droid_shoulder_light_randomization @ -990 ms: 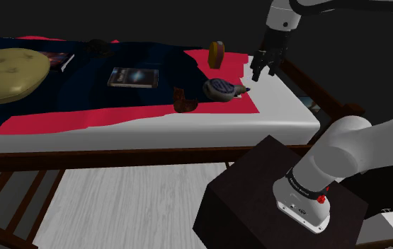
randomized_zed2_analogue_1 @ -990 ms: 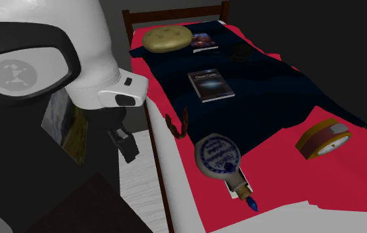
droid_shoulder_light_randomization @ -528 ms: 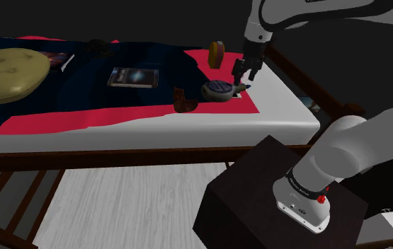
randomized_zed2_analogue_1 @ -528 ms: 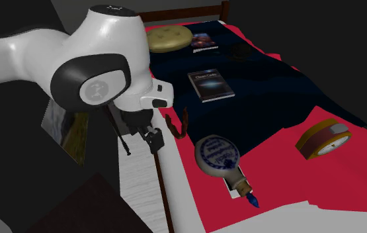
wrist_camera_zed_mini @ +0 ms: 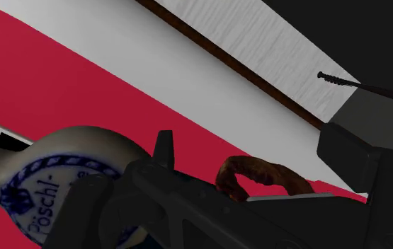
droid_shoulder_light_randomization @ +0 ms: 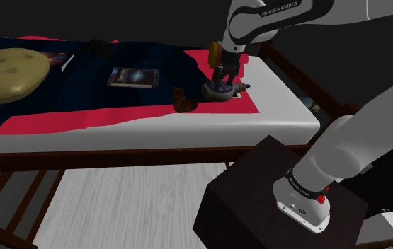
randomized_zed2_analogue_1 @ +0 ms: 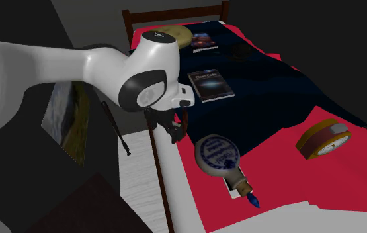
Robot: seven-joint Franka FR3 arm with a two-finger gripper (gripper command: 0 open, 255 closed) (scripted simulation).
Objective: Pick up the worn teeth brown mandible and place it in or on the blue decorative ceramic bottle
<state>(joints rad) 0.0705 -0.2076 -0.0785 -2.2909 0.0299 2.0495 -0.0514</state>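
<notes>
Gripper [droid_shoulder_light_randomization: 223,73] has swung to the shoulder view's left, above the bottle [droid_shoulder_light_randomization: 218,89], fingers seemingly apart, empty; jawbone [droid_shoulder_light_randomization: 183,101] waits beyond

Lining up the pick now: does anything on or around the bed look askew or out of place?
The blue-printed ceramic bottle lies on its side on the red sheet, not upright. A long dark baseball bat lies on the floor beside the bed.
</notes>
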